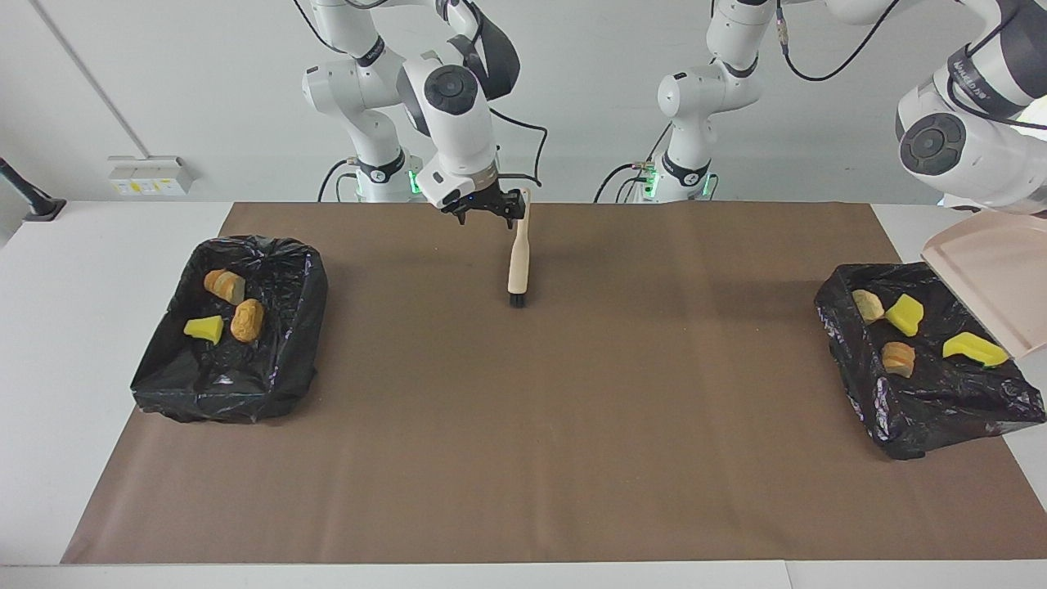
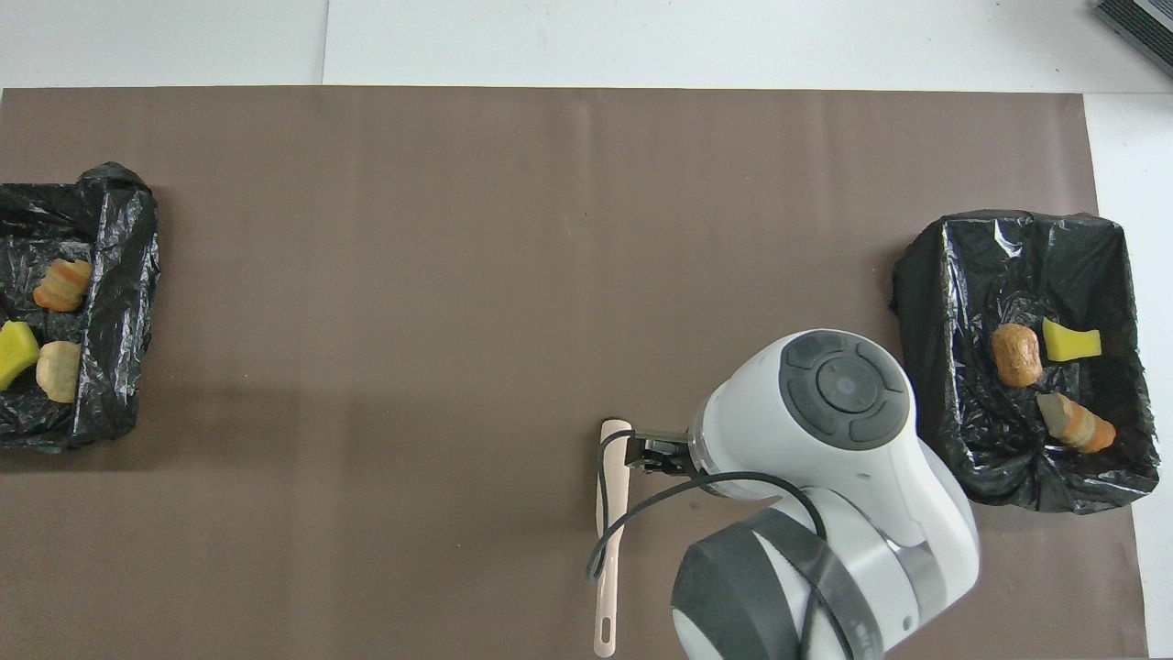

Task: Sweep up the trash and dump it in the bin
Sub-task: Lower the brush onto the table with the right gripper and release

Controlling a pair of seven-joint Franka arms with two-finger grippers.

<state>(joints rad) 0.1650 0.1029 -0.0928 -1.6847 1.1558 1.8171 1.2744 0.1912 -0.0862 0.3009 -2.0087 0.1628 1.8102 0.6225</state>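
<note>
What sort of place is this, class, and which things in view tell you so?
Probably a robotics lab: two white arms work over a brown mat on a white table, with mock trash in two black-lined bins and a brush lying on the mat.

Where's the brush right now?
The brush lies flat on the brown mat, about midway between the two bins and near the robots' edge. The right tool hangs open beside its bristle end.

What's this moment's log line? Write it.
right gripper: open beside brush | brush: flat on mat | dustpan: empty, tilted over bin | trash: four pieces in it, three in other bin
</note>
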